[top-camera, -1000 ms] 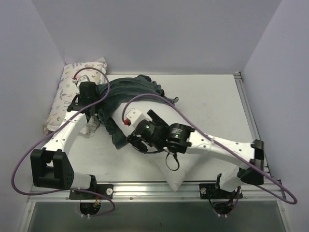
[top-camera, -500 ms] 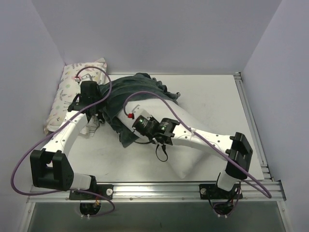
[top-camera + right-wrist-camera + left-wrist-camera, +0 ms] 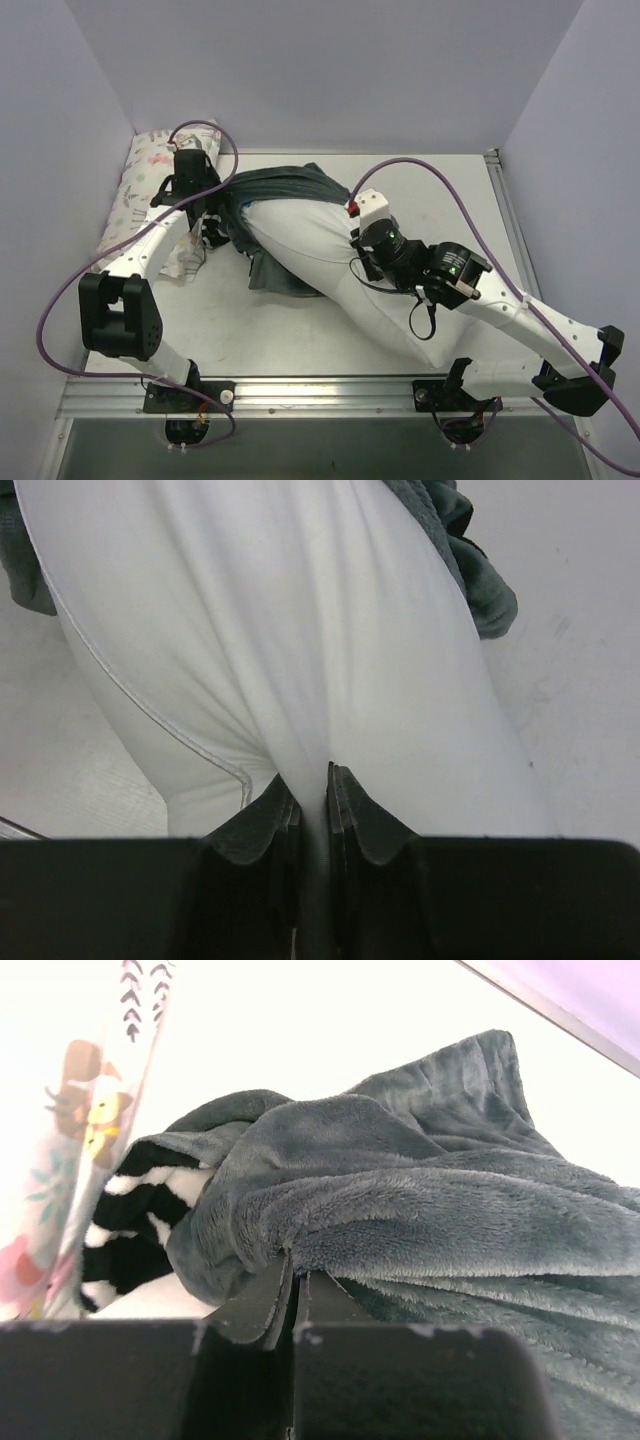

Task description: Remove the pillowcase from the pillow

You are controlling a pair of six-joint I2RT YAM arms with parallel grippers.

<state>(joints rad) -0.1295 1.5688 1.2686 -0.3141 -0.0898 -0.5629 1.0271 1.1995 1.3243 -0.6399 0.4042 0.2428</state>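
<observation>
- Two grippers are pinched shut: the left gripper point(image 3: 292, 1278) clamps a fold of the pillowcase point(image 3: 420, 1200), and the right gripper point(image 3: 328, 776) nips the white pillow point(image 3: 300, 630).
- Pillowcase lies bunched, grey side out, over the pillow's far end on the table point(image 3: 450, 200).
- Pillow stretches diagonally across the table, mostly bare.

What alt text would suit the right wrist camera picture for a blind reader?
The right gripper is shut on a fold of the white pillow, which fills most of the view. Dark grey pillowcase bunches at the top corners; pale table shows at the sides.
</observation>
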